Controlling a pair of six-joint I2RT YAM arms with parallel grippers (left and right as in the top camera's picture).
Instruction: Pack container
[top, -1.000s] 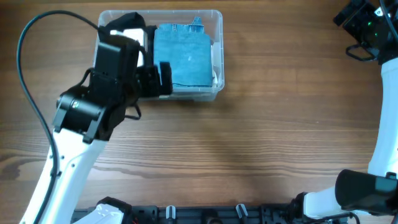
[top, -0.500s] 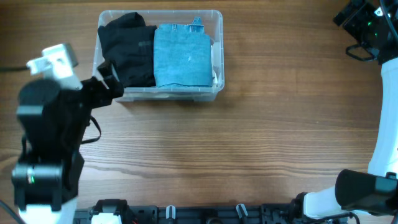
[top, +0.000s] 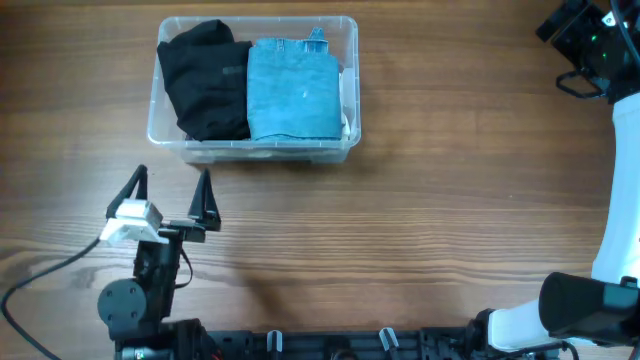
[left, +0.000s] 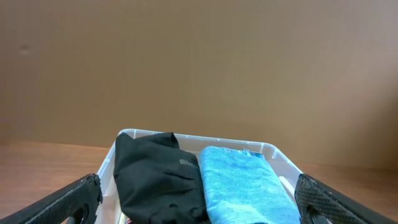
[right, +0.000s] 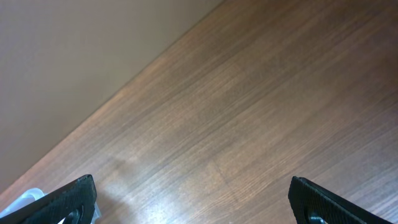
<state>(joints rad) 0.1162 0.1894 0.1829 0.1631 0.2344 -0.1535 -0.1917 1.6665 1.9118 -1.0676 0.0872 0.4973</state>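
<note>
Container (left: 283, 165) with black (left: 158, 180) and blue garments (left: 245, 183)

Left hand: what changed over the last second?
The left hand withdrew from over the container toward the near edge of the table, open and empty. Nothing was taken or released. The container, black garment and blue garment stayed put.

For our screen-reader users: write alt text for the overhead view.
A clear plastic container on a wooden table holds a folded black garment beside a folded blue garment. The left tool, open and empty, is below it in the picture, apart from the container.
</note>
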